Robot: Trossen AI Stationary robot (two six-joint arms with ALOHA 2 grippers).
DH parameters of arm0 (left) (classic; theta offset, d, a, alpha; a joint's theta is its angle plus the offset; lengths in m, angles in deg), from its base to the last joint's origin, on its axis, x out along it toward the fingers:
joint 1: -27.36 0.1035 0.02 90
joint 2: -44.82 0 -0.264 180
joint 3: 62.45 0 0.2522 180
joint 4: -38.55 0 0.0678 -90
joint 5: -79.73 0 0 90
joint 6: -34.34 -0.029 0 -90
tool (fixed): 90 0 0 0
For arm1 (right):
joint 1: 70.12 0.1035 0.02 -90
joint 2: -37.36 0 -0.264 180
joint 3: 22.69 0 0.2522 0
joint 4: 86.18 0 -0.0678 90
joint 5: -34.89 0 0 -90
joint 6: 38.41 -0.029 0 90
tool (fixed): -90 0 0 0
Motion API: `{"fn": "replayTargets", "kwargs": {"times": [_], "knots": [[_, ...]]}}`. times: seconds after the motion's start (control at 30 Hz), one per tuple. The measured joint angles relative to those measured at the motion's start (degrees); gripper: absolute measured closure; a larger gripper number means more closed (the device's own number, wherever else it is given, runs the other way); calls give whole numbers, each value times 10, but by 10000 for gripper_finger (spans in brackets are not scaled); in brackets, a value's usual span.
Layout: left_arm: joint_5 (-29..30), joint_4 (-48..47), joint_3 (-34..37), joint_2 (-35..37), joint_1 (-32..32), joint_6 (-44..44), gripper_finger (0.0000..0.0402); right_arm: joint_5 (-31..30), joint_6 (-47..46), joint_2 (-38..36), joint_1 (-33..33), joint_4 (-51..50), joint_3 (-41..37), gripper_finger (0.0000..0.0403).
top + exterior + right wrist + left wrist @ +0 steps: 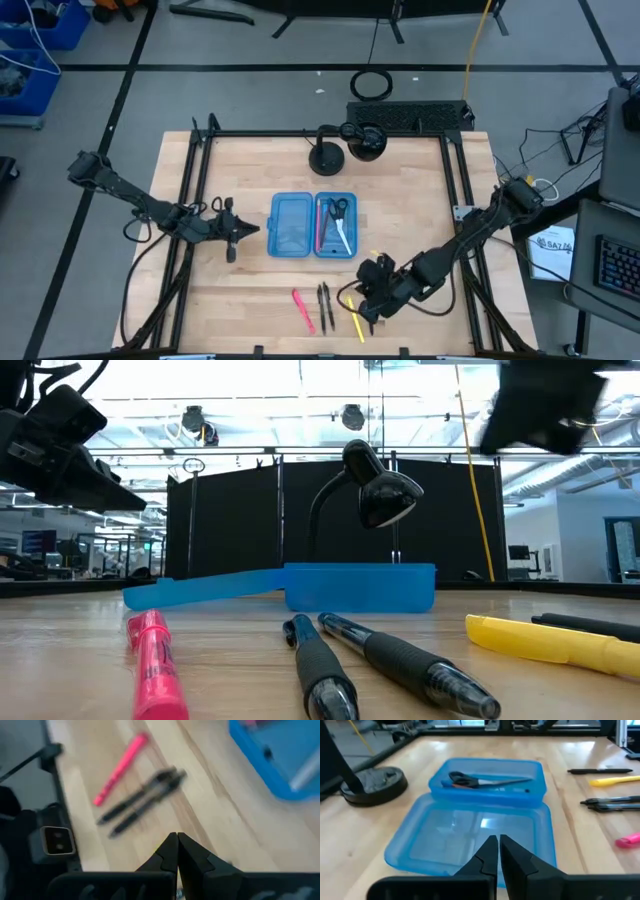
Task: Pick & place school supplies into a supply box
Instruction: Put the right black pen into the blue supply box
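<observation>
The translucent blue supply box [313, 225] lies open mid-table, both halves flat on the wood. Its right half holds the black-handled scissors [480, 781] and a red pen [322, 228]. The left half [470, 835] shows nothing inside. Near the front edge lie a pink pen [303, 310], two dark pens [325, 305] and a yellow pen [354, 316], with a black pen [600, 770] close by. My left gripper [245, 230] hovers shut just left of the box. My right gripper [365, 305], also shut, is raised over the yellow and dark pens and holds nothing.
A black desk lamp [325, 155] stands on its round base behind the box, with its dark head [366, 140] beside it. A black metal frame [195, 200] borders the table on its sides. Bare wood lies between the box and the pens.
</observation>
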Motion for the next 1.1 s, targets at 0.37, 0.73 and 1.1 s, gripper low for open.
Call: {"fn": "replayTargets", "kwargs": {"times": [0.37, 0.73, 1.1], "knots": [[0, -4, 0, 0, 0, 6, 383, 55, -217, 2, 3, -98, 0, 403], [-9, -36, -1, 0, 0, 25, 372, 57, -390, 9, 91, -4, 4, 403], [-3, -44, -1, 0, 5, 8, 398, 27, -361, 8, 73, -35, -3, 398]]}}
